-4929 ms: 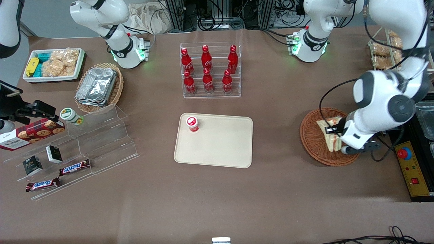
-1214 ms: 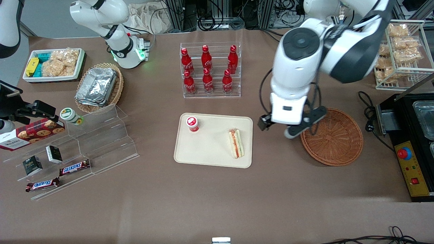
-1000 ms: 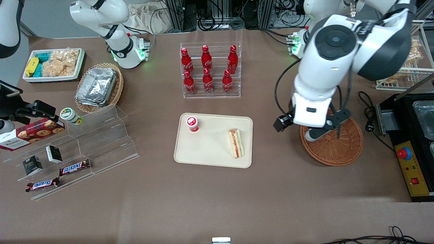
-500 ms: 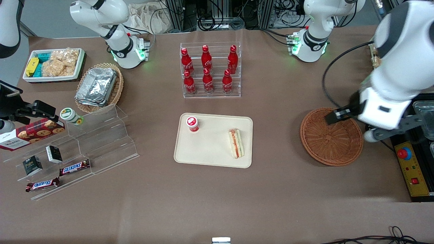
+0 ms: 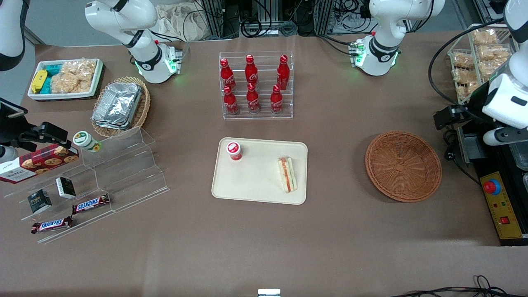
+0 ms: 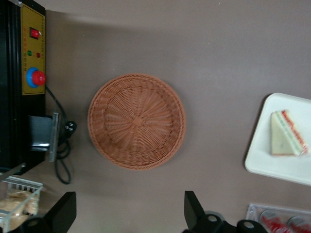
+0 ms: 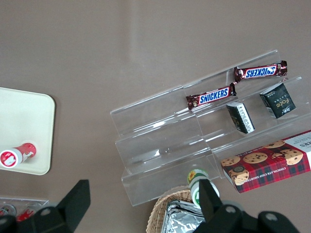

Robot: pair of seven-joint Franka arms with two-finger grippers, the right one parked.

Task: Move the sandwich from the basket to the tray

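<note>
The sandwich (image 5: 287, 174) lies in the beige tray (image 5: 255, 181), near the tray's edge that faces the basket, with its red and green filling showing. It also shows in the left wrist view (image 6: 287, 140) on the tray (image 6: 272, 167). The reddish-brown wicker basket (image 5: 403, 166) holds nothing; the left wrist view looks down on it (image 6: 137, 121). My gripper (image 5: 495, 134) hangs high at the working arm's end of the table, apart from the basket. In the left wrist view it (image 6: 129, 216) is open wide and holds nothing.
A red-capped cup (image 5: 234, 150) stands on the tray. A rack of red bottles (image 5: 255, 84) stands farther from the camera than the tray. A black control box with a red button (image 5: 493, 187) and a wire rack of bagged snacks (image 5: 478, 53) sit near my gripper.
The sandwich went from the basket, with my gripper on it, to the tray. Over the last second my open gripper swung away across the basket toward the working arm's end and rose.
</note>
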